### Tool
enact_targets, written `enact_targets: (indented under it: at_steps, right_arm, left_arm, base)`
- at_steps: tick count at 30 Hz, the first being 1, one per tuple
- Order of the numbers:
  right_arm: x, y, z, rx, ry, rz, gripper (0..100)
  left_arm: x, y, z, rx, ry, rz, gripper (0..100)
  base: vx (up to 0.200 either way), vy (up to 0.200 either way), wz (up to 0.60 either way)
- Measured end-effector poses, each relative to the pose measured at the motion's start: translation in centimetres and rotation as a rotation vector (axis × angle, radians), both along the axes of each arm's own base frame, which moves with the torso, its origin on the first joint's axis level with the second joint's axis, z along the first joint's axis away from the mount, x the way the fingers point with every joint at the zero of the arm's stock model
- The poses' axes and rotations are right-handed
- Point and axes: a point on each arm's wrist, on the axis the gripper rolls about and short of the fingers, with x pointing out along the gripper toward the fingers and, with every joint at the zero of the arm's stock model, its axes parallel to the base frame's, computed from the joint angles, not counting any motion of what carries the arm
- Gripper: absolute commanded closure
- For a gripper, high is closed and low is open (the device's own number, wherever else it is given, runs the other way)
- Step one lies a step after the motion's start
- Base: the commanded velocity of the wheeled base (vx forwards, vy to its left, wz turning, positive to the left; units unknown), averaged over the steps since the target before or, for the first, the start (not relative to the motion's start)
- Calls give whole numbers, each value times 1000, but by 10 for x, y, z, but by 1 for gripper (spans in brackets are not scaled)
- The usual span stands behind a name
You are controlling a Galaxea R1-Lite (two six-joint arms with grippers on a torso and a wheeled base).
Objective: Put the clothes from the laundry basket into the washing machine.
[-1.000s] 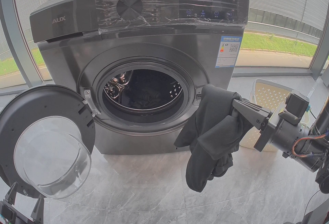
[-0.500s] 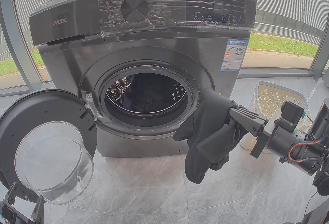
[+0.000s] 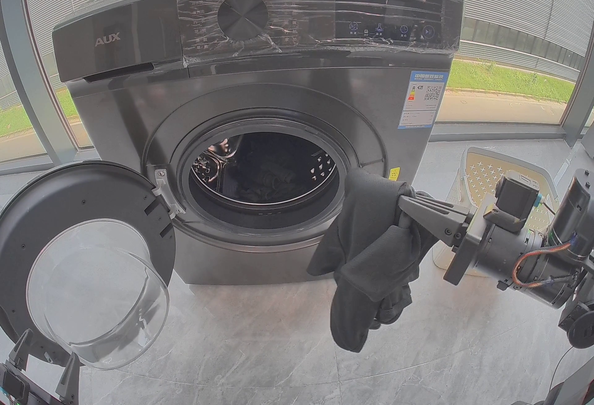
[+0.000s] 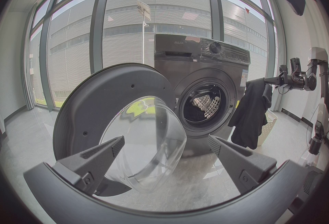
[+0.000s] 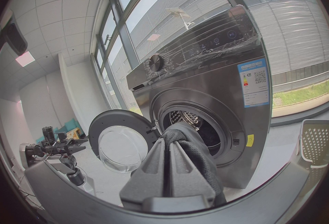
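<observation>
Right pincer [image 3: 405, 207] grips a dark garment [image 3: 365, 245] beside the washing machine [image 3: 124, 109]; left pincer [image 4: 166, 139] gapes open.

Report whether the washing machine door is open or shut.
Open. The door hangs swung wide on its hinge, clear of the washing machine, leaving the drum exposed.

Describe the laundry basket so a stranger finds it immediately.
Find the grey washing machine with its door open. On the floor to its right, partly behind the right gripper and its dark garment, stands the laundry basket. It alone is pale cream with star-shaped holes.
</observation>
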Motion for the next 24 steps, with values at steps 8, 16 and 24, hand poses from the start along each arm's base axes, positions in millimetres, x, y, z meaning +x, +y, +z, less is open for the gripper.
enact_targets:
  at_steps: [8,16,24]
  right_arm:
    - [-2,-5,-7,4,51,28,100]
    - [-3,-7,-14,-3,150,1,100]
    - [-6,-14,-11,12,142,-14,100]
  left_arm:
    - [0,0,0,4,0,0,0]
    - [0,0,0,11,0,1,0]
    - [0,0,0,12,0,2,0]
  base:
    - [0,0,0]
    - [0,0,0]
    - [0,0,225]
